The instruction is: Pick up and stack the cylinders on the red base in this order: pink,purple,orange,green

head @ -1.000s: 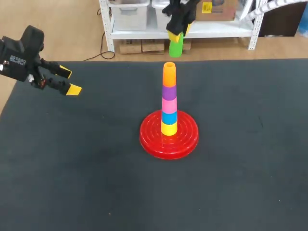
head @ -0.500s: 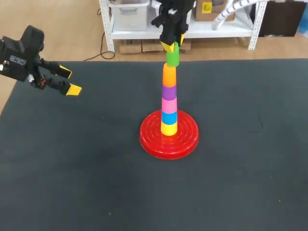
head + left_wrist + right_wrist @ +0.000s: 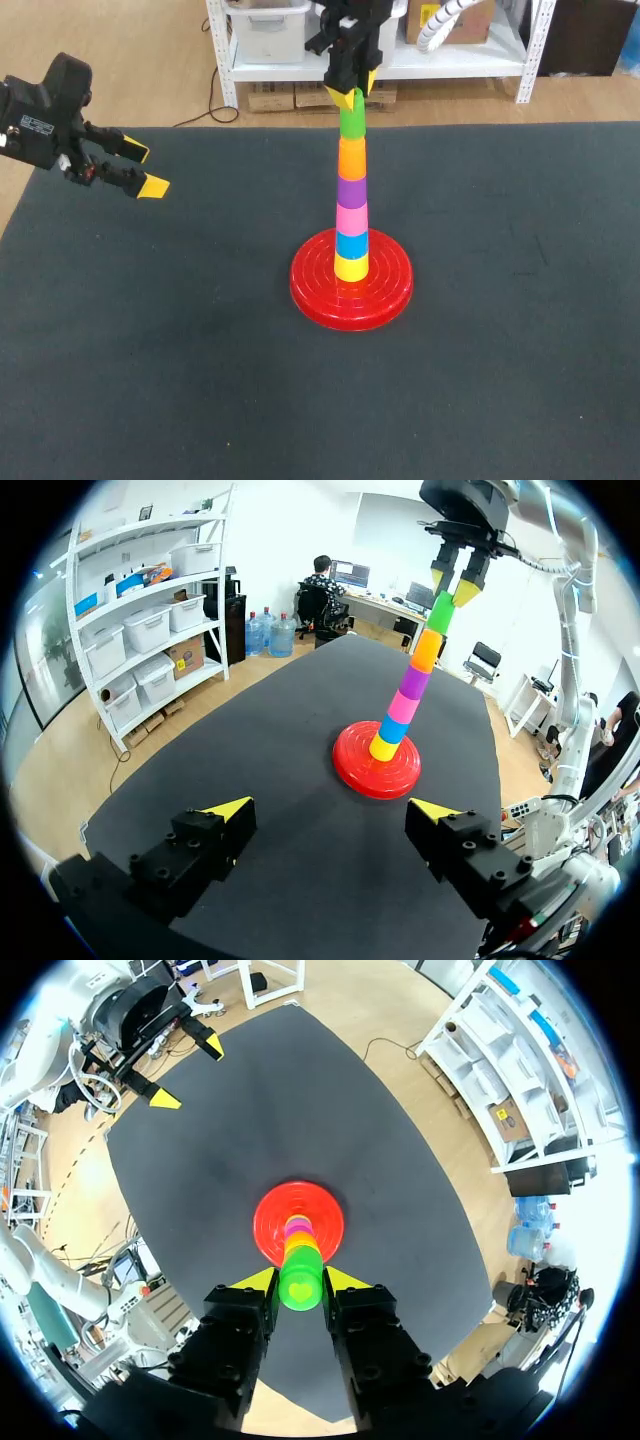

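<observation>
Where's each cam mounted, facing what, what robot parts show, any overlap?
Head: fixed above-behind, looking down on the table; left claw at left, right claw holding the green cylinder.
Left wrist: looks past its open claw toward the stack.
Right wrist: looks down the stack onto the red base; own claw flanks the cylinder.
Shared: all three show the stack.

A flat table with a dark charcoal felt-like cover (image 3: pixel 150 360) carries the scene; directly on it rests a round red plastic base with concentric ridges (image 3: pixel 312 292), lying flat near the table's middle, well apart from every edge.
</observation>
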Robot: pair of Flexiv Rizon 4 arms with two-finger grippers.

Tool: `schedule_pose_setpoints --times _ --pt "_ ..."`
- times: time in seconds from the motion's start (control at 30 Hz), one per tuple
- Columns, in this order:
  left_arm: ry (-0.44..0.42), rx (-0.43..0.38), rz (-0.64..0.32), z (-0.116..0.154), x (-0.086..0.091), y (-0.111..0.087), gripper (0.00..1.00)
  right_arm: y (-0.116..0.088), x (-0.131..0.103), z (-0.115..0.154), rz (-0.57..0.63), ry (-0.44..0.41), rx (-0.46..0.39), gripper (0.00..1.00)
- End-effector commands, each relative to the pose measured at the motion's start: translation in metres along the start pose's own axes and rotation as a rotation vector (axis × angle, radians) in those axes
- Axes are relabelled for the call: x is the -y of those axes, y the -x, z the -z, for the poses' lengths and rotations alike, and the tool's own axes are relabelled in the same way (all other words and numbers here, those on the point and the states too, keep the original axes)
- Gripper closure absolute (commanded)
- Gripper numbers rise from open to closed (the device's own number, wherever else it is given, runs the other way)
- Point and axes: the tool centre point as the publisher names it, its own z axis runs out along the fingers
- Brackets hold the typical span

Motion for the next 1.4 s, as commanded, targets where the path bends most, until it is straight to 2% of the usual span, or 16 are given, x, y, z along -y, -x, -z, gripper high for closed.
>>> schedule_pose_setpoints --times 0.03,0.73,0.93,1.1,1.2,1.23,1.27,1.3,1.4 --pt "-0.003 0.004 -0.003 0.000 -0.001 -0.001 0.00 0.000 -0.001 -0.002 0.002 -0.003 -0.001 1.00" --pt "-0.003 0.004 -0.003 0.000 -0.001 -0.001 0.00 0.000 0.003 -0.013 -0.031 0.013 -0.009 1.00" --pt "-0.003 0.004 -0.003 0.000 -0.001 -0.001 0.00 0.002 -0.001 -0.023 -0.029 0.029 -0.057 1.00" --pt "-0.003 0.004 -0.003 0.000 -0.001 -0.001 0.00 0.003 0.000 -0.030 -0.031 0.018 -0.071 1.00" --pt "-0.003 0.004 -0.003 0.000 -0.001 -0.001 0.00 0.005 0.002 -0.023 -0.043 -0.008 -0.052 1.00" --pt "-0.003 0.004 -0.003 0.000 -0.001 -0.001 0.00 0.005 0.001 -0.019 -0.039 -0.013 -0.043 0.86" --pt "-0.003 0.004 -0.003 0.000 -0.001 -0.001 0.00 0.007 0.001 -0.011 -0.044 -0.021 -0.024 0.16" --pt "-0.003 0.004 -0.003 0.000 -0.001 -0.001 0.00 0.009 0.000 -0.003 -0.031 -0.030 -0.011 0.00" --pt "-0.003 0.004 -0.003 0.000 -0.001 -0.001 0.00 0.009 0.000 -0.003 -0.031 -0.030 -0.011 0.00"
